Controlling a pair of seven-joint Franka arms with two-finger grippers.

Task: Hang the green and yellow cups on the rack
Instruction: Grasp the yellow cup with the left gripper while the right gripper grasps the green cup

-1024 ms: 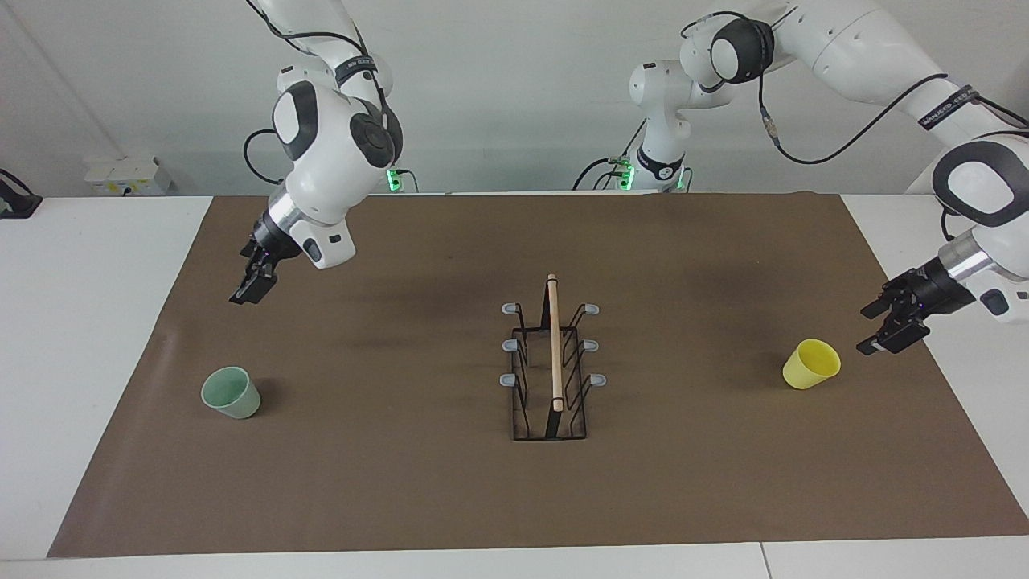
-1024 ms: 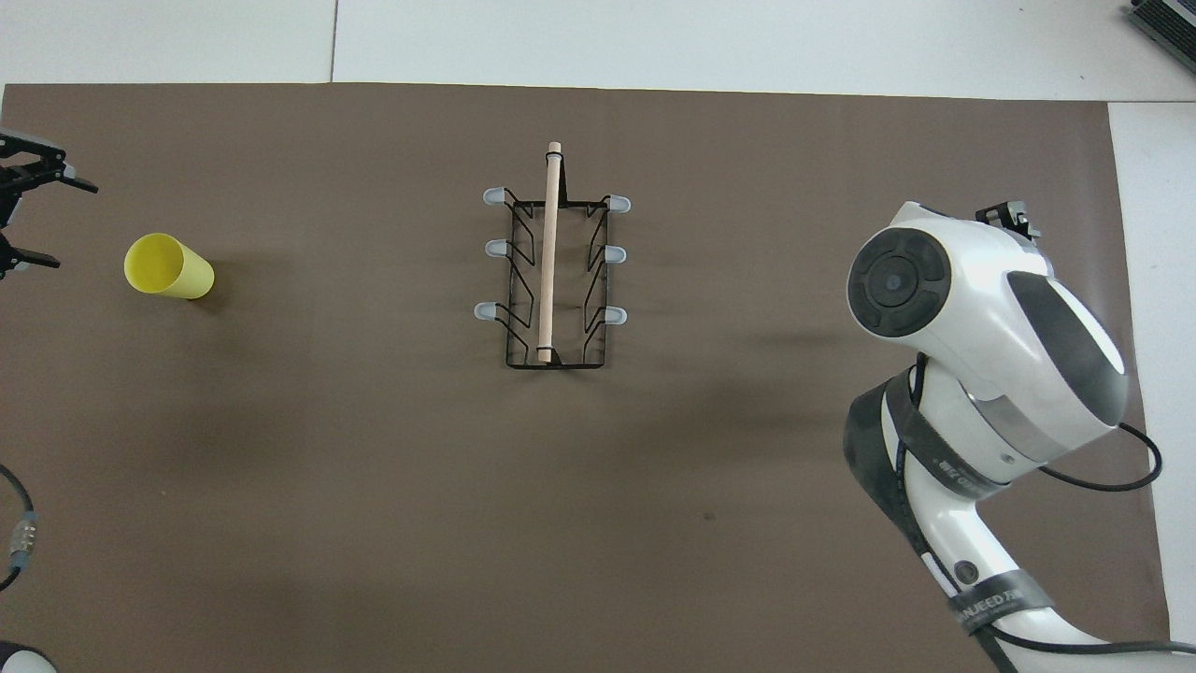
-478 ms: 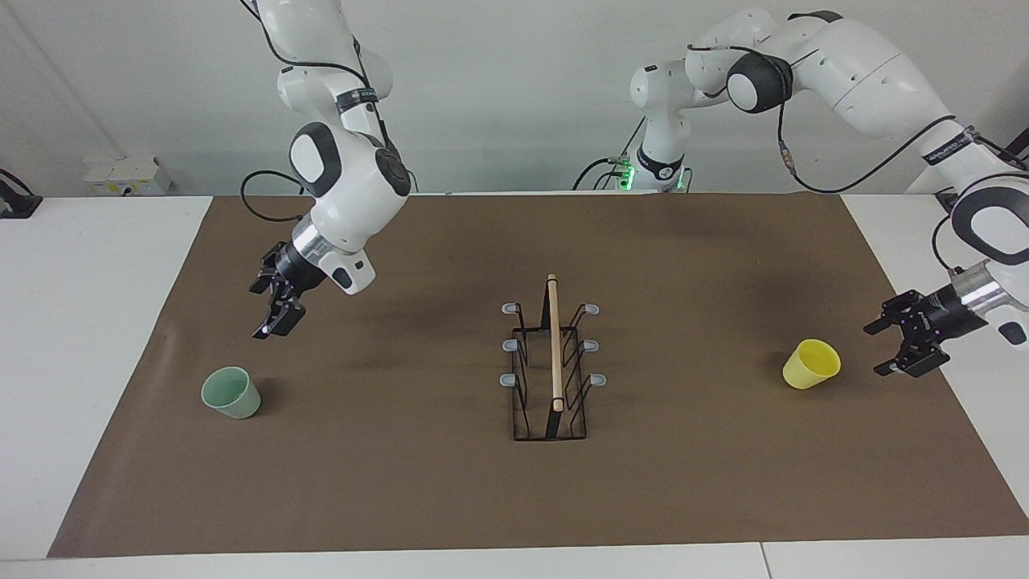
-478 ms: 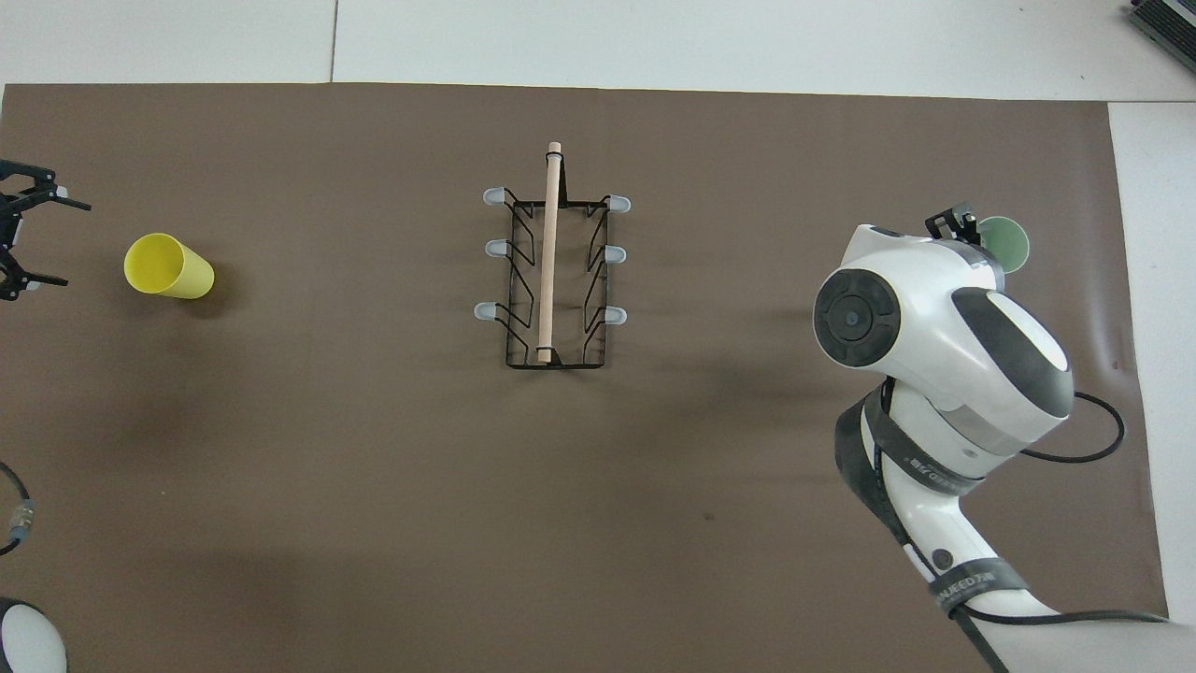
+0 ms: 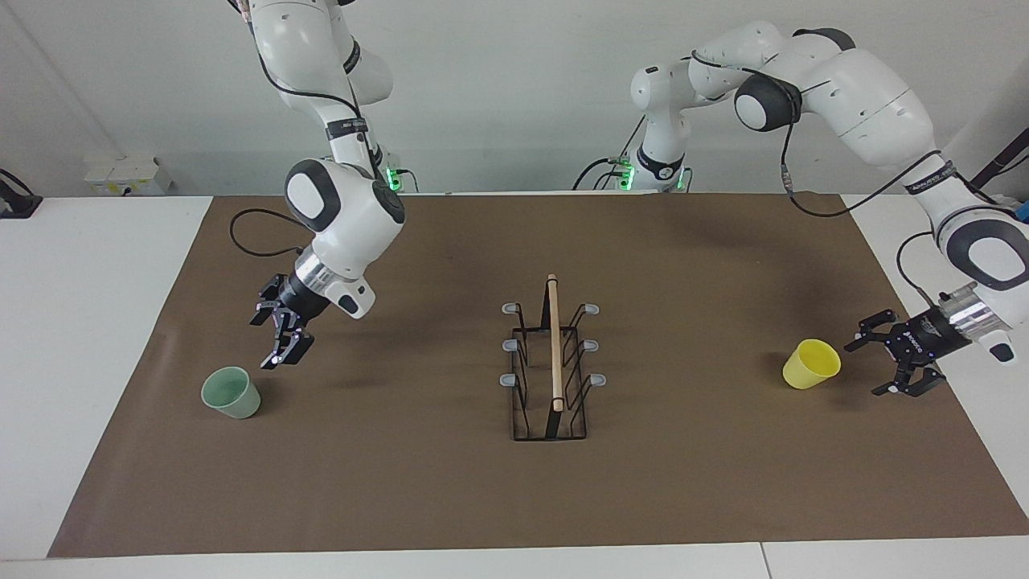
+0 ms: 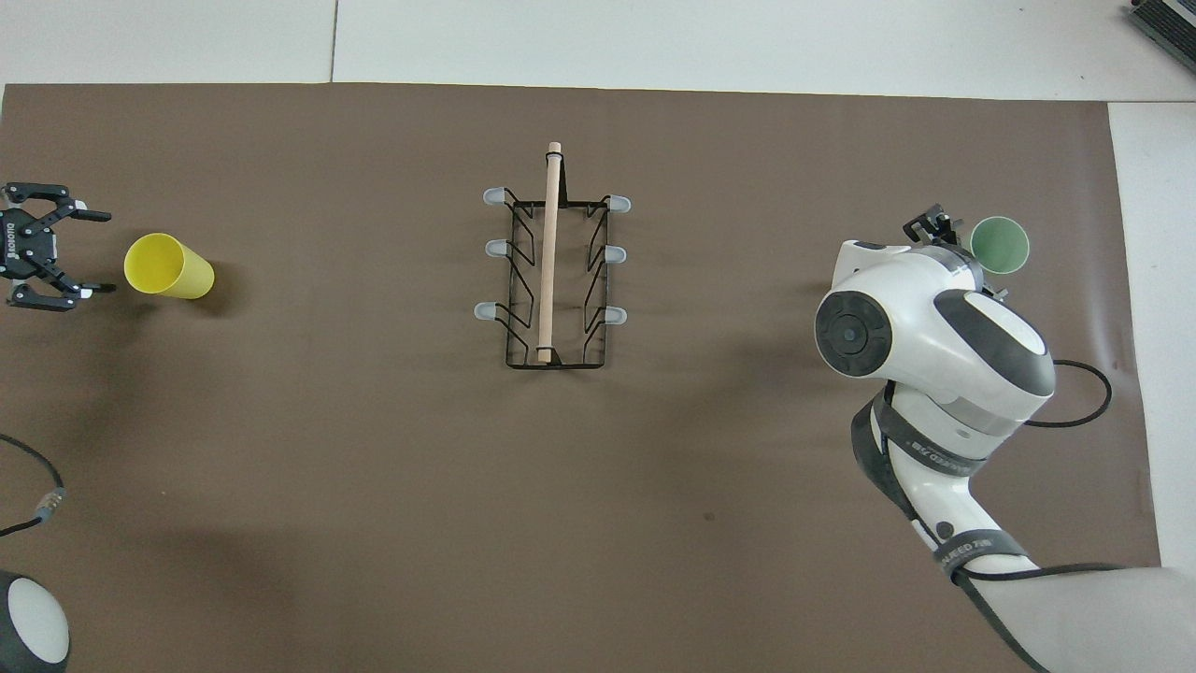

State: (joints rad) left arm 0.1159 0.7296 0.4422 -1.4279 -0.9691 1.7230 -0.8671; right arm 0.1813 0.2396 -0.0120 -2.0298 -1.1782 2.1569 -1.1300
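Facing view, change: over the last second the right gripper has come down and toward the green cup, and the left gripper has dropped low beside the yellow cup. I judge both arms to be closing in for a pickup, with neither cup reached yet.
Facing view, right jaws: spread wide and empty, hanging just above the green cup, touching nothing.
Facing view, left jaws: released, holding nothing, level with the yellow cup and just beside it, with a gap between them.
Facing view, cups: the green cup stands upright on the brown mat toward the right arm's end of the surface; the yellow cup stands upright toward the left arm's end. Neither has moved.
Facing view, rack: the rack stands between the cups, well apart from both, all its prongs bare.
Overhead view, change: the green cup, hidden under the right arm a second ago, now shows clear of it.
Overhead view, right jaws: the right gripper is mostly hidden by its own wrist, and only its tip shows beside the cup.
Overhead view, left jaws: the left gripper is wide open, its mouth facing the yellow cup, which stands upright with its open end up.
Overhead view, rack: the rack carries no cups, so the hanging is all still to do.
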